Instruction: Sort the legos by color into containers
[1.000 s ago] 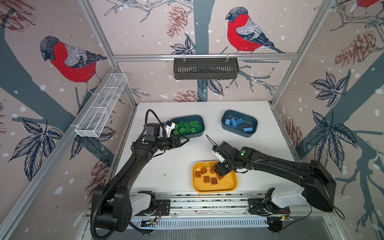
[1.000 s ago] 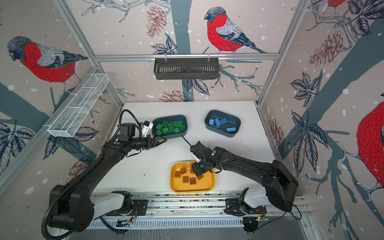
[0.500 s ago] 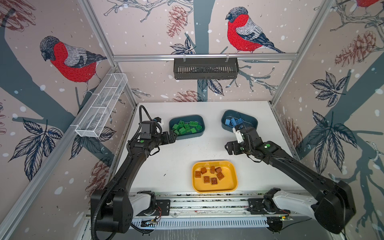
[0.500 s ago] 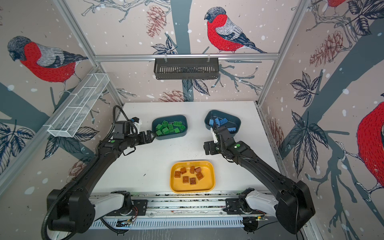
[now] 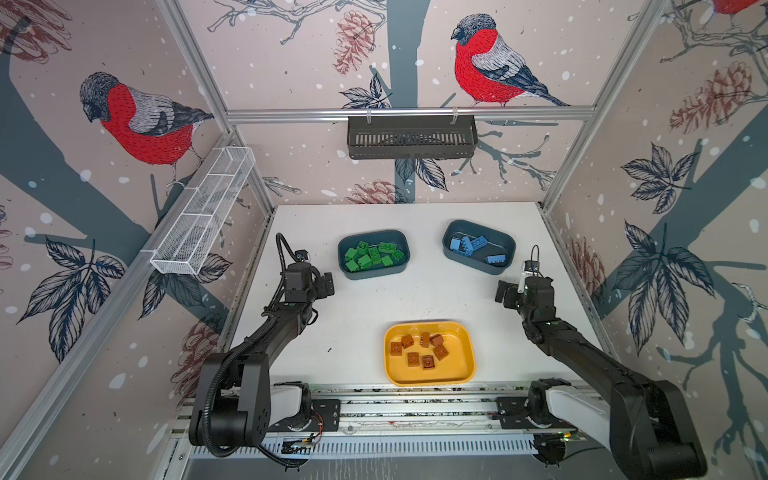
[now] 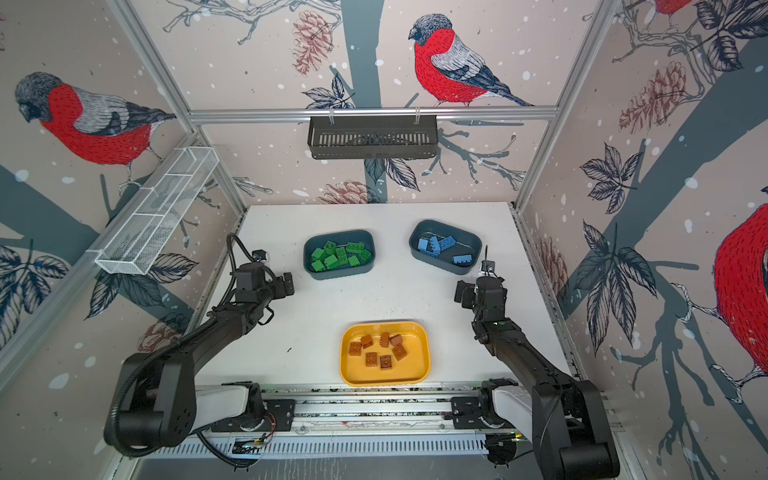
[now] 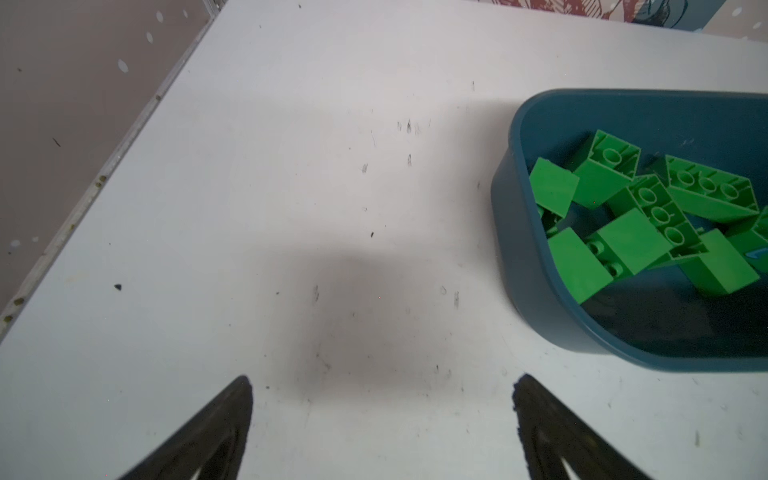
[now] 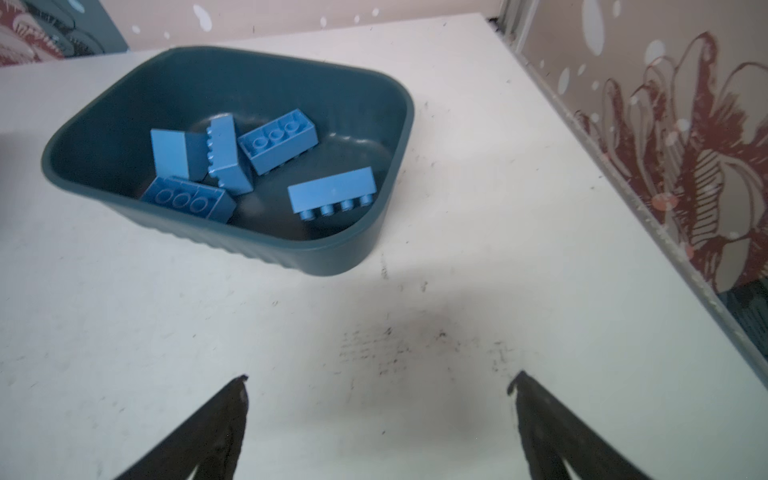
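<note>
The green legos fill the left tub, the 5 blue legos lie in the right tub, and the 7 brown legos sit in the tray, so each colour has 1 container. We see no brick loose on the table and judge the sorting finished. That would explain the grippers. The left gripper hangs over bare table just beside the left tub, jaws spread wide with nothing between them. The right gripper does the same near the right tub, equally wide and empty, clear of every container. Both top views give us all 3 containers at once and the only sight of the tray, but their bricks are small. The wrist views show the empty gaps between the jaws plainly. The right wrist view also shows which blue legos lie on their sides or underside up, and the left wrist view catches most of the green pile.
</note>
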Available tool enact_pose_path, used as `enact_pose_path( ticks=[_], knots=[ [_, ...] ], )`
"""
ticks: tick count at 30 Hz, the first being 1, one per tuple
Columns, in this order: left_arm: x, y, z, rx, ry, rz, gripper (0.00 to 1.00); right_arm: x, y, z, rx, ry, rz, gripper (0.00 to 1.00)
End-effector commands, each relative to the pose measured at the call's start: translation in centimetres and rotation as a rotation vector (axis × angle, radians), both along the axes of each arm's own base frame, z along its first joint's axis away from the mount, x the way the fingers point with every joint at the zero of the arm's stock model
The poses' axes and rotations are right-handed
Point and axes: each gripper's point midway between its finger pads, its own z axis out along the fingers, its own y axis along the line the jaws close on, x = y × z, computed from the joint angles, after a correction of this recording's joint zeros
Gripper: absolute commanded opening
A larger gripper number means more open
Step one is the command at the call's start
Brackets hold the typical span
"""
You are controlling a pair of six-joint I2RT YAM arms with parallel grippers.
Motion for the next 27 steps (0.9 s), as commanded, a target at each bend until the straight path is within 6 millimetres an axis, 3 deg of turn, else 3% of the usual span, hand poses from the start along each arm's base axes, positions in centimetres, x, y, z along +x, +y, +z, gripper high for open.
enact_pose_path(
  ticks=[1, 5, 17, 27],
  knots=[
    [2.2, 0.0, 3.7, 0.057, -0.241, -0.035, 0.97, 1.5, -2.0, 4.2, -0.014, -0.262, -0.067, 0.99],
    [1.5, 0.0, 4.1, 0.086, -0.378, -0.046, 0.97, 1.7, -3.6, 3.8, 0.024, -0.300, -0.104, 0.99],
    [2.7, -0.6, 3.5, 0.100, -0.452, -0.085, 0.97, 3.9, -1.8, 4.7, -0.023, -0.379, 0.037, 0.99],
    [1.5, -0.8, 3.3, 0.108, -0.511, -0.099, 0.97, 4.6, -0.5, 2.6, -0.058, -0.349, 0.094, 0.99]
  ],
)
